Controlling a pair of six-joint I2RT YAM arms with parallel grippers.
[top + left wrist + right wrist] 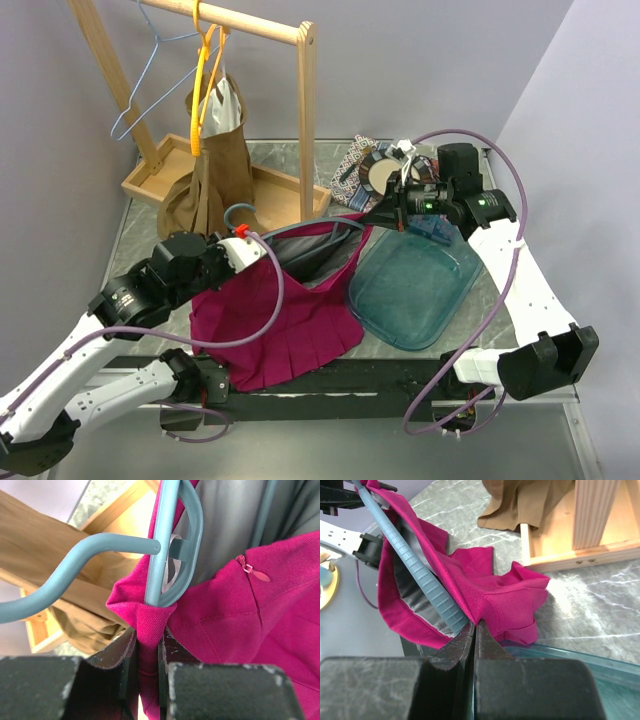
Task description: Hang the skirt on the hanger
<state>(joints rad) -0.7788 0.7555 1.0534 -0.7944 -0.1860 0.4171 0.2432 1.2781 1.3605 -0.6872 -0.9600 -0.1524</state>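
Note:
The magenta skirt [285,330] lies spread on the table, its waistband lifted between both arms. A grey-blue plastic hanger [310,228] runs inside the waistband, with its hook [240,210] sticking out at the left. My left gripper [243,240] is shut on the skirt's waistband corner [150,617], right under the hanger's end [165,545]. My right gripper [475,630] is shut on the other waistband corner [510,595], with the ribbed hanger arm [420,572] just to the left of its tips.
A wooden rack [305,100] stands at the back left. On its rail hang a brown garment [215,170] on an orange hanger and a light blue wire hanger [150,75]. A clear teal tray [415,280] lies under the right arm, with small items [375,165] behind it.

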